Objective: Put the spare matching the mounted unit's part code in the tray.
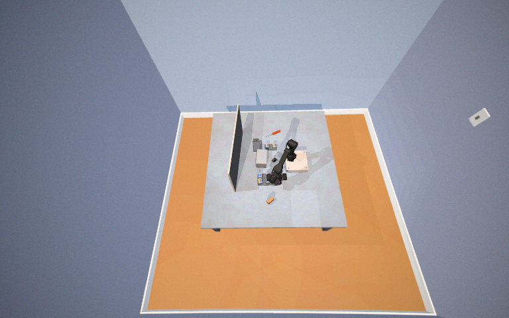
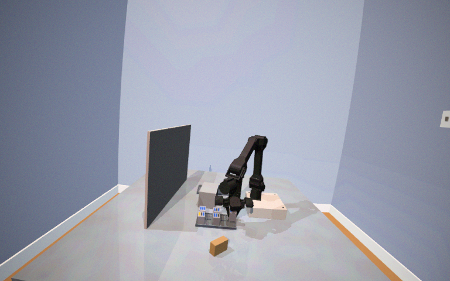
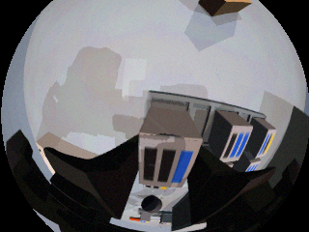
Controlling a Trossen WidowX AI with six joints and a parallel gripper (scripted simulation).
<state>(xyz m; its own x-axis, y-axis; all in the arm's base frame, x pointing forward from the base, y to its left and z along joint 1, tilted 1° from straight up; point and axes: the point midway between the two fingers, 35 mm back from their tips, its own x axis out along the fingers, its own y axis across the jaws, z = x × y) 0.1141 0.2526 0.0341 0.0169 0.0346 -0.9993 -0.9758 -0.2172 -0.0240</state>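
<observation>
My gripper (image 3: 165, 138) (image 2: 231, 212) (image 1: 268, 179) reaches down into a flat grey rack (image 2: 212, 226) (image 1: 262, 183) of small spare units and is shut on the spare at the rack's right end (image 3: 162, 127). That spare is grey, with two dark bars and one blue bar on its face. Four other spares (image 3: 231, 134) (image 3: 261, 139) (image 2: 201, 212) (image 2: 217, 212) stand beside it, with blue and yellow marks. A white box (image 1: 261, 158) (image 2: 208, 194) stands behind the rack, next to the tall dark panel (image 1: 235, 150) (image 2: 167, 172). A small grey tray-like thing (image 1: 256, 144) lies further back.
An orange block (image 1: 270, 200) (image 2: 218, 246) (image 3: 223, 0) lies in front of the rack. The arm stands on a beige plate (image 1: 300, 165) (image 2: 270, 205). A red-and-white stick (image 1: 274, 132) and two more small units (image 1: 270, 145) lie at the back.
</observation>
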